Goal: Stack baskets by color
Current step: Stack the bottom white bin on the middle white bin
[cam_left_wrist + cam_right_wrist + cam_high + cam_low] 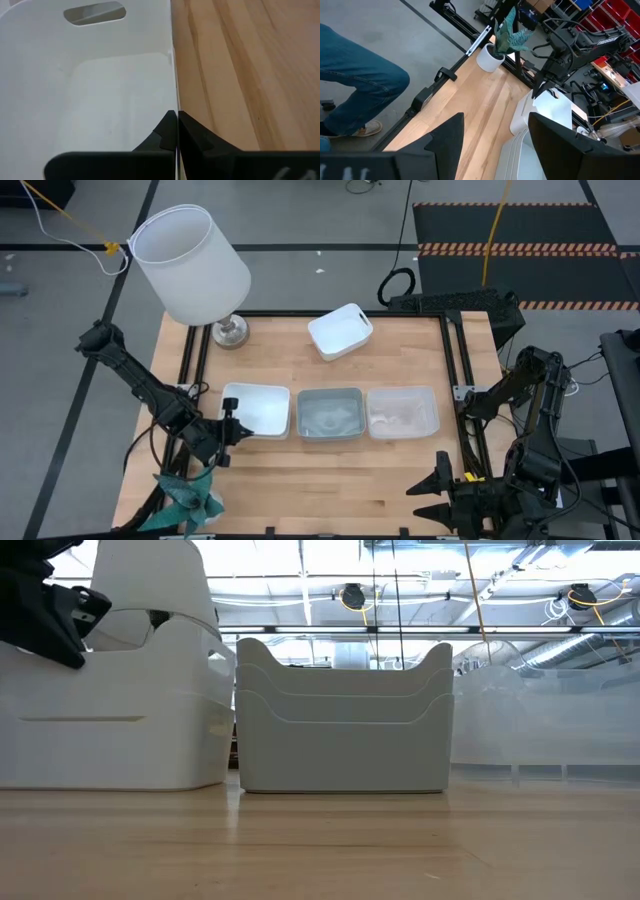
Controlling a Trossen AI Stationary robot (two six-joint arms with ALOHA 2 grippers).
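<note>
Three baskets stand in a row across the table's middle: a white basket (258, 410) on the left, a grey-blue stack (330, 414) of three nested bins (340, 710), and a clear one (402, 412) on the right. Another white basket (340, 330) lies apart, toward the far edge. My left gripper (232, 430) is shut on the left white basket near the middle of its near wall. That basket (110, 730) sits partly nested in another white basket. My right gripper (428, 495) hangs open over the near right edge with nothing between its fingers (496, 117). My left gripper (176, 117) pinches the white basket's near long wall (173, 95) near its middle, one finger inside the basket and one outside. The fingers come slanting down from the table's near left and lie along the wall. The basket sits level.
A lamp with a large white shade (190, 260) stands at the far left corner. A potted green plant (185, 495) sits at the near left corner. A black frame (455, 360) edges the table. A person's leg in jeans (355, 85) shows beyond the table. Bare wood (330, 480) lies near the front.
</note>
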